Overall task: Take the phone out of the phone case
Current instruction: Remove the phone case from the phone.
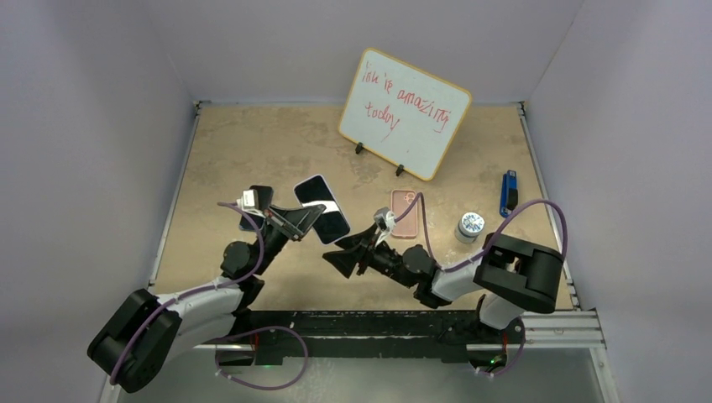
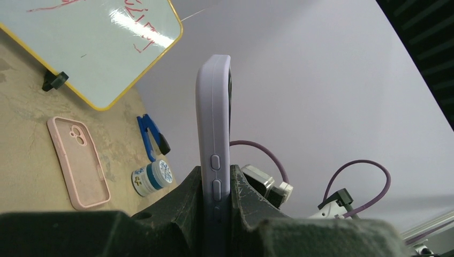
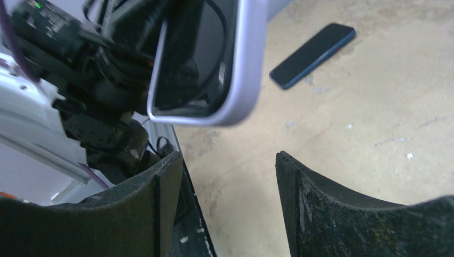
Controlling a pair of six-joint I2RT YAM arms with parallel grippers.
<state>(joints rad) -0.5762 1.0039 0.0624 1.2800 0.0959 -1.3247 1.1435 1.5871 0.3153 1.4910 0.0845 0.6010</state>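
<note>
A phone in a lavender case (image 1: 322, 208) is held off the table, screen up in the top view. My left gripper (image 1: 295, 221) is shut on its lower part; in the left wrist view the case (image 2: 213, 118) stands edge-on and upright between my fingers (image 2: 216, 179), side buttons showing. My right gripper (image 1: 343, 253) is open and empty, just right of and below the phone's near end. In the right wrist view the cased phone's corner (image 3: 243, 64) hangs above the gap between my open jaws (image 3: 227, 160), not touching them.
An empty pink phone case (image 1: 405, 213) lies right of centre, also in the left wrist view (image 2: 77, 163). A bare dark phone (image 1: 257, 204) lies on the table at left, also in the right wrist view (image 3: 313, 53). A small jar (image 1: 470, 227), a blue clip (image 1: 509, 191) and a whiteboard (image 1: 405, 113) stand beyond.
</note>
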